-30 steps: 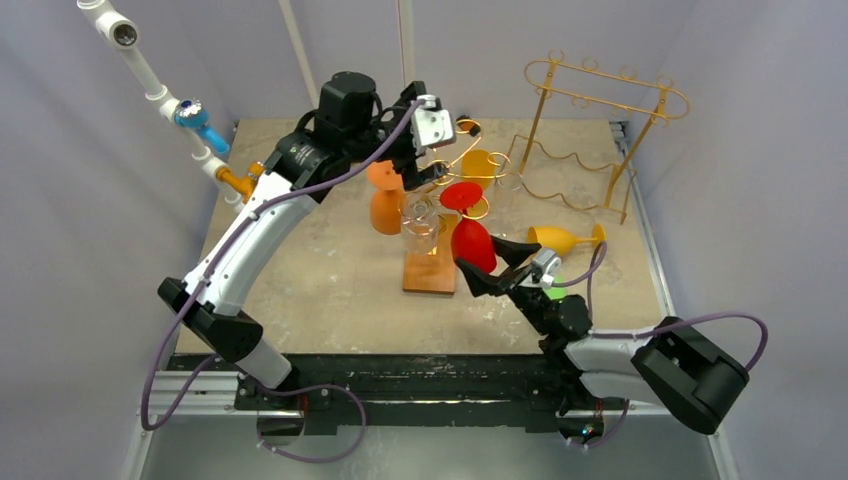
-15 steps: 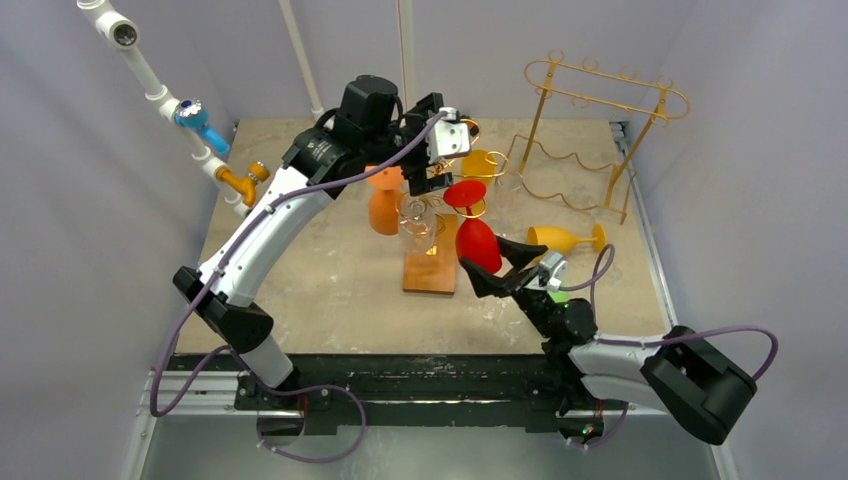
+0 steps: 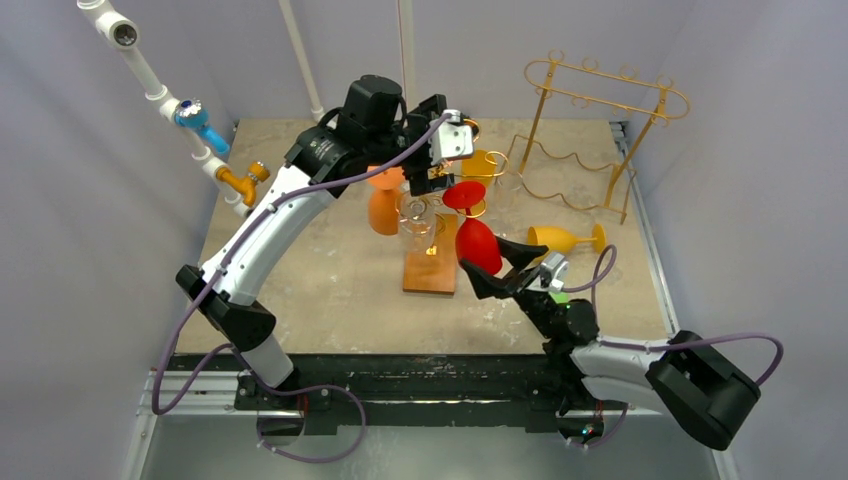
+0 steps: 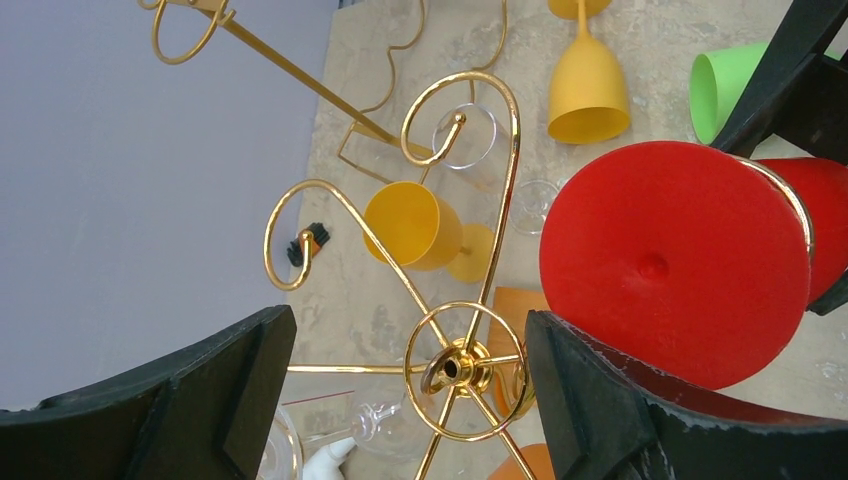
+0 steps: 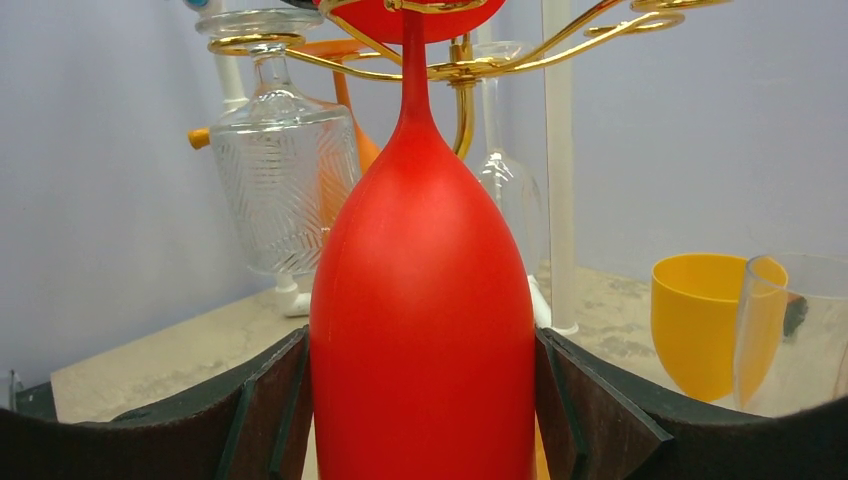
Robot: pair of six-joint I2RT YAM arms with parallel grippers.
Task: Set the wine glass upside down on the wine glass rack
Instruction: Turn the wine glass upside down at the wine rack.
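The red wine glass (image 3: 477, 245) hangs upside down on the wine glass rack (image 4: 455, 370). Its round foot rests on top of one gold arm and its bowl points down to the wooden base (image 3: 428, 274). The rack stands about in the middle of the table (image 3: 330, 290).

The right gripper (image 3: 482, 253) reaches in from the near edge. It is closed on the bowl, with one finger pressed against each side, as the right wrist view shows.

The left gripper (image 3: 432, 182) hovers above the centre hub of the rack. Its jaws stand wide apart and there is nothing between them.

An orange glass (image 3: 384, 212) and a clear glass (image 3: 418, 224) hang on the same rack, on its left side. A yellow glass (image 3: 562, 238) lies on its side on the table, to the right of the rack. A tall gold wire stand (image 3: 600, 100) is in the far right corner.
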